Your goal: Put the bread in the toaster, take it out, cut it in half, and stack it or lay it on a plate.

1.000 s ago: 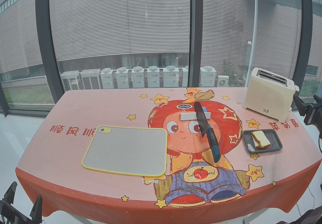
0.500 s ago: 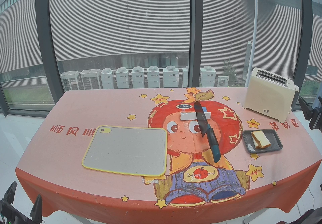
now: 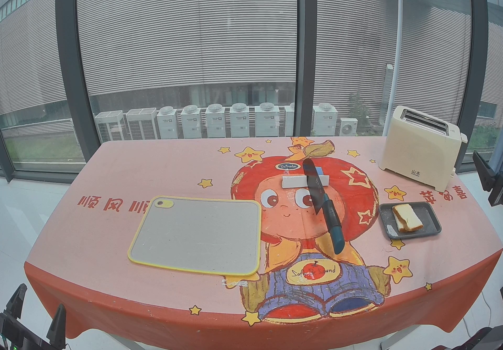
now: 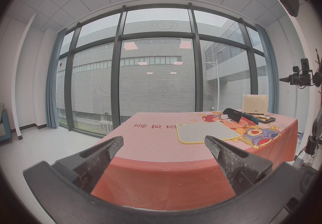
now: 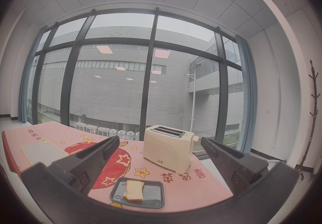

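Spread wide and empty, the right tool [image 5: 159,140] has the bread [image 5: 134,190] near, ahead in its tray [image 5: 156,199]. It looks light, soft, crushable: pinch gently across opposite crusts.

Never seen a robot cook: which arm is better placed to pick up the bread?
Right. The right arm hangs beside the table close to the bread on its tray, jaws open; the left arm is down at the opposite corner.

Toaster [image 3: 421,149] close behind tray [image 3: 431,220], knife [image 3: 325,204] well left
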